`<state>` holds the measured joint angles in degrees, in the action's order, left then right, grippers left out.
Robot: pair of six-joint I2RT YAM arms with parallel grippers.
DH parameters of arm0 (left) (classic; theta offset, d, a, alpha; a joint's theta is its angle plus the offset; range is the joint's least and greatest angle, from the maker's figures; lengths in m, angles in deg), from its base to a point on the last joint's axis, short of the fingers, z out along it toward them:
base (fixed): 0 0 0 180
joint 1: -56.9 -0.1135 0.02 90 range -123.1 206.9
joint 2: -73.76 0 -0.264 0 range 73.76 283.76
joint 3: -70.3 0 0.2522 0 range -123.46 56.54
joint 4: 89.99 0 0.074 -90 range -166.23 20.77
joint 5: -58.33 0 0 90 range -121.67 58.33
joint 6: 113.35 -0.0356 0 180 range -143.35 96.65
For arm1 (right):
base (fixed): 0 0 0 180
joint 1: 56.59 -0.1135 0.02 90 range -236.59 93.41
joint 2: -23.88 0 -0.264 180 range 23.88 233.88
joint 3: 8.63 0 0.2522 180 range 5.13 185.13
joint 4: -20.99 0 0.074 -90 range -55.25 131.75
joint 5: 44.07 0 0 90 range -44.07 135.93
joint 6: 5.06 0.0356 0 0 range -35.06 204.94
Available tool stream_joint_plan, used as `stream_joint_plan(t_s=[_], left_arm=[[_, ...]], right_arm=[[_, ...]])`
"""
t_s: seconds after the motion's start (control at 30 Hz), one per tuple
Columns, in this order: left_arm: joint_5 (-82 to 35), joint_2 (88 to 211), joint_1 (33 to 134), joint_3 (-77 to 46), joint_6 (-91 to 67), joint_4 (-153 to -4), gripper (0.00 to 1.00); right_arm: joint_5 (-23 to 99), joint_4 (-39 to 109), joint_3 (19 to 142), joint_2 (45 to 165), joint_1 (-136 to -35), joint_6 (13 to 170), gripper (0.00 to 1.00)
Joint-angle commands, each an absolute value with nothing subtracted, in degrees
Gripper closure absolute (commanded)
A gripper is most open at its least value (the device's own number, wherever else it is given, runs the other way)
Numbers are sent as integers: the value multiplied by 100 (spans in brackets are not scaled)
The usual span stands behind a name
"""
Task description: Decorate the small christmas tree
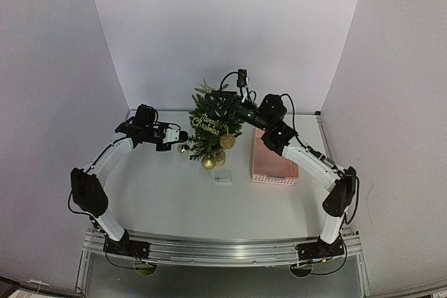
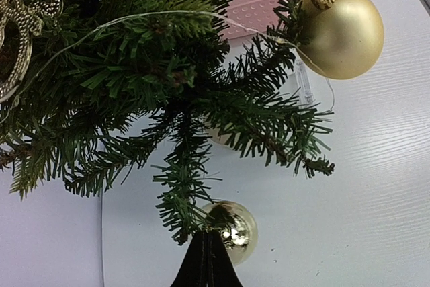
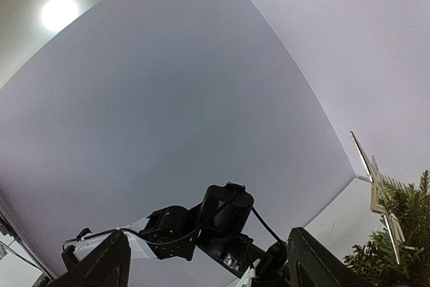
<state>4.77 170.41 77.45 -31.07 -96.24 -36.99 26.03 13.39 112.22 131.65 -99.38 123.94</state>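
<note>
**Left end effector at a low branch, right one spread wide at the treetop**

The small christmas tree (image 1: pixel 200 142) stands upright mid-worktop (image 1: pixel 167 193), just left of the pink basket (image 1: pixel 274 162). That puts it within reach of both of your arms.

It already carries a glitter "Merry Christmas" sign (image 1: pixel 204 123), a matte gold bauble (image 2: pixel 342 31) hanging from an outer branch, and a fine wire (image 2: pixel 134 18) draped across the needles.

Your left end effector (image 2: pixel 205 263) is clenched tight. Its tips sit directly under a drooping low branch, where a small shiny gold bauble (image 2: pixel 234 230) hangs at the branch end. The bauble is right against the tips, and that placement suggests you are hooking it onto the branch. Whether its hanging loop is pinched between the fingers cannot be made out.

That arm reaches forward and inward from its base, with the forearm roughly level and the wrist pointed at the tree's left flank.

Your right end effector (image 1: pixel 211 98) is released, its fingers (image 3: pixel 101 263) spread far apart with nothing between them. The arm arches up over the basket and bends left, so the wrist sits beside the treetop. Its camera looks across at the left side wall and catches your left arm, with the star topper and a fringe of branches at the edge.

In my judgement it is placed to steady or tend the crown while the left works low.
</note>
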Motion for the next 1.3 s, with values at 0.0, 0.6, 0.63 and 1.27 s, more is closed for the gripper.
stream_joint_plan(t_s=[0.0,0.6,0.63,1.27], left_arm=[[683,17056,7720,-3295,-9793,-3927,100],[502,17029,7694,-3320,-9718,-4369,100],[467,17021,7689,-3332,-9718,-4360,100],[580,17176,7615,-3266,-9703,-4832,100]], right_arm=[[2642,1217,11350,12919,-9922,12350,22],[2643,1217,11343,12905,-9915,12381,22],[2655,1217,11320,12887,-9914,12375,22],[2694,1217,11227,12825,-9913,12337,22]])
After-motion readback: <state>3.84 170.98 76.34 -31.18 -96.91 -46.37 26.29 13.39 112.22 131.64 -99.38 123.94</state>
